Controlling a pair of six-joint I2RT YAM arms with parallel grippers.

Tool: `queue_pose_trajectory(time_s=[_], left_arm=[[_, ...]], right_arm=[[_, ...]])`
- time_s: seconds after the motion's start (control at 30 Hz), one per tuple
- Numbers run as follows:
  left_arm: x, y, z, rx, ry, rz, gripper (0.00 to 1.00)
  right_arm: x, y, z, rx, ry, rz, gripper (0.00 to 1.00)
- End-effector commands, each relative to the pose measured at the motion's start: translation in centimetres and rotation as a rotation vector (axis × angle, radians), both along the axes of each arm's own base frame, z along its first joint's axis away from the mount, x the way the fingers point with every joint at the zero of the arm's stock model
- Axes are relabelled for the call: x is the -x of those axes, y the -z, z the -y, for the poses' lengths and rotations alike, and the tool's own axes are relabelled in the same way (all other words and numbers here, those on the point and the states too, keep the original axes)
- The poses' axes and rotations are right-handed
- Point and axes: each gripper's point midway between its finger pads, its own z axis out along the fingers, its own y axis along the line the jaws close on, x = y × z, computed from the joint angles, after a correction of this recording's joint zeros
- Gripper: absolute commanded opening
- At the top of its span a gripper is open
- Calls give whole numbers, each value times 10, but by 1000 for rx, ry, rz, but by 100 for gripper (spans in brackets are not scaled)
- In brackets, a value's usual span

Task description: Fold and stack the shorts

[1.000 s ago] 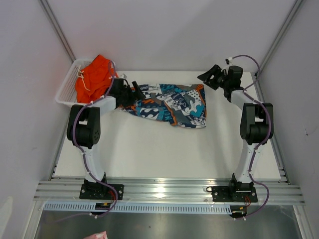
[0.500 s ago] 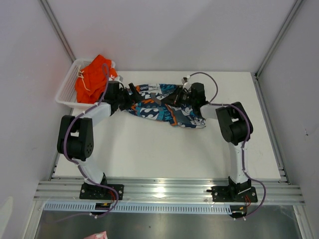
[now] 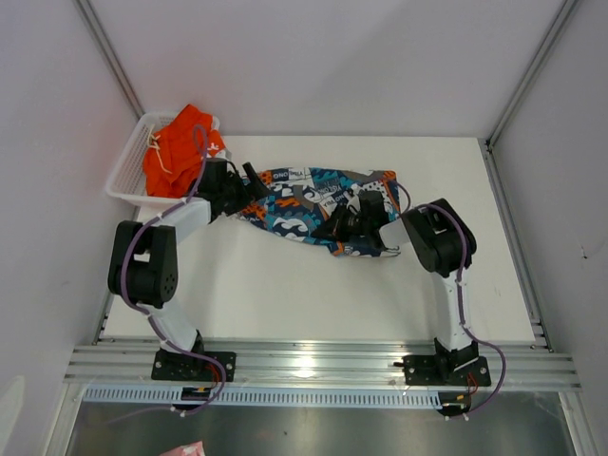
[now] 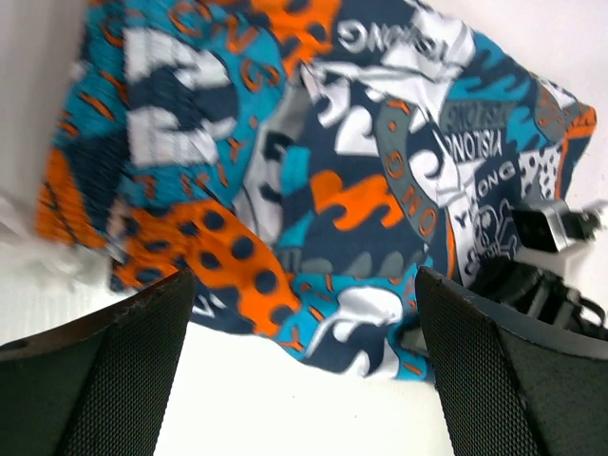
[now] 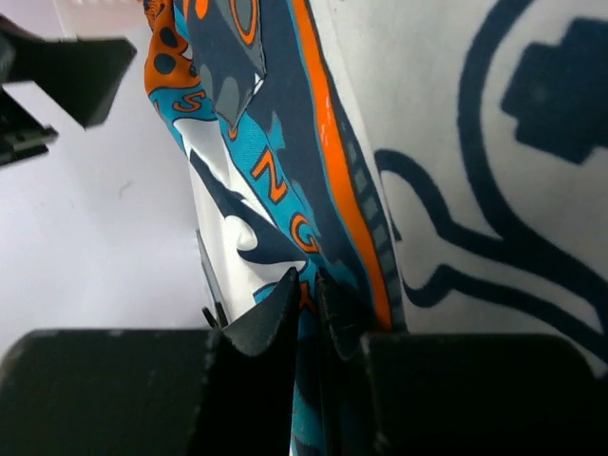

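Your right gripper [image 5: 306, 309] has its 2 fingertips pressed nearly together, pinching a fold of the print shorts [image 5: 285, 190] beside an orange stripe. Seen from above, the right gripper [image 3: 342, 224] sits low on the near right part of the shorts and points left. The right arm's elbow is folded close behind it, and the upper link drops to its base at the near edge.

Your left gripper [image 4: 299, 380] is spread wide, with 1 finger [image 4: 95, 380] at each side of its wrist view. It is over the spot where the shorts' edge meets the table, and there is nothing between the fingers. From above, the left gripper [image 3: 249, 182] is at the left end of the shorts, just beside the basket [image 3: 125, 171]. The left forearm runs up and right from a raised elbow.

The print shorts [image 3: 309, 201] lie rumpled across the far middle of the table [image 3: 285, 285]. The orange shorts [image 3: 179, 147] are heaped in the basket at the far left corner.
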Motion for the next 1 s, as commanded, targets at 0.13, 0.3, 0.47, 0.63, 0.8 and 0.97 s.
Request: queue_pose_trajectory(time_s=[0.13,0.3,0.47,0.63,0.8,0.97], left_arm=[[14,-11,-16,-31,-71,23,99],[32,-8,-24,-32,-111,27,99],[57,8,-27,-42,-109,-7,99],[80,17,-28,-33,-103,-27,99],[104,28,-17,32,-59,-51,99],[131,19,-11,89,-62,-22,99]], right_arm=[[78,31,35,117,-49,-62,14],[110,25,62,213,-75,-19,15],[103,15,92,328,-60,43,27],[92,-7,94,371,-74,103,36],[79,-25,88,363,-81,152,41],[79,-47,62,361,-132,234,52]])
